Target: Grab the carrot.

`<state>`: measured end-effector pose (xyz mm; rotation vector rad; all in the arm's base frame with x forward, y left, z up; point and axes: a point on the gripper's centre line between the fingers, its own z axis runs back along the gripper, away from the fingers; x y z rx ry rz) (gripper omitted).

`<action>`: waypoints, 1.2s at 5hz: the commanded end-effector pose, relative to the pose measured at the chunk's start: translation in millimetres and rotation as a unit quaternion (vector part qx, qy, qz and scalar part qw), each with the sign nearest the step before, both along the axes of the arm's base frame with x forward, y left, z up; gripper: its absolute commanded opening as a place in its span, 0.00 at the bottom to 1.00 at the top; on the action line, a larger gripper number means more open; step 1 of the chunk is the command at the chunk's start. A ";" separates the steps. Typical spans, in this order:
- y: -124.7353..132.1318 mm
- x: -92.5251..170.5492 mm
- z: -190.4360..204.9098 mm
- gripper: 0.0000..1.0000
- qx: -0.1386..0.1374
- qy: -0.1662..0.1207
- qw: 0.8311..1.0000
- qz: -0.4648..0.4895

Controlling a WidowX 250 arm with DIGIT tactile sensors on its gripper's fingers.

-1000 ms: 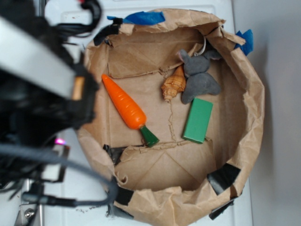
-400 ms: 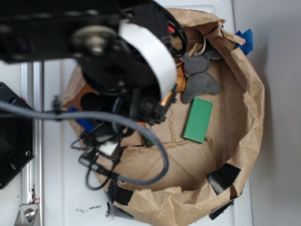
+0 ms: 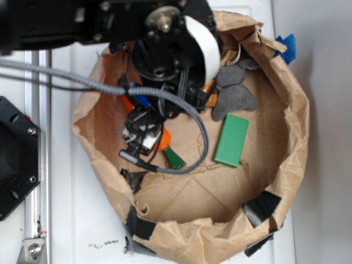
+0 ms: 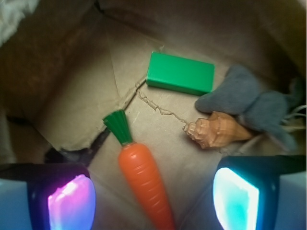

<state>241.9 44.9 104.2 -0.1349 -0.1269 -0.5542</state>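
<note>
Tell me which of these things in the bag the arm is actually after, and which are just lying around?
Part of the job:
- carrot
- gripper, jaws open on either side of the carrot

Just lying about:
- green block
- seashell
- grey stuffed toy
- paper bag holding everything

A green block (image 4: 180,73) is lying flat on the floor of a brown paper enclosure (image 3: 291,137), while a tan spiral seashell (image 4: 217,129) is resting against a grey plush toy (image 4: 249,103) (partly hidden) on the right.
</note>
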 end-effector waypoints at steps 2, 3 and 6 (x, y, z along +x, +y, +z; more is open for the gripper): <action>-33.0 -0.1 -43.8 1.00 -0.036 -0.010 0.998 -0.049; -48.3 -4.1 -58.7 1.00 -0.028 0.009 0.997 -0.071; -55.1 -9.7 -91.2 0.81 -0.016 0.045 0.996 -0.072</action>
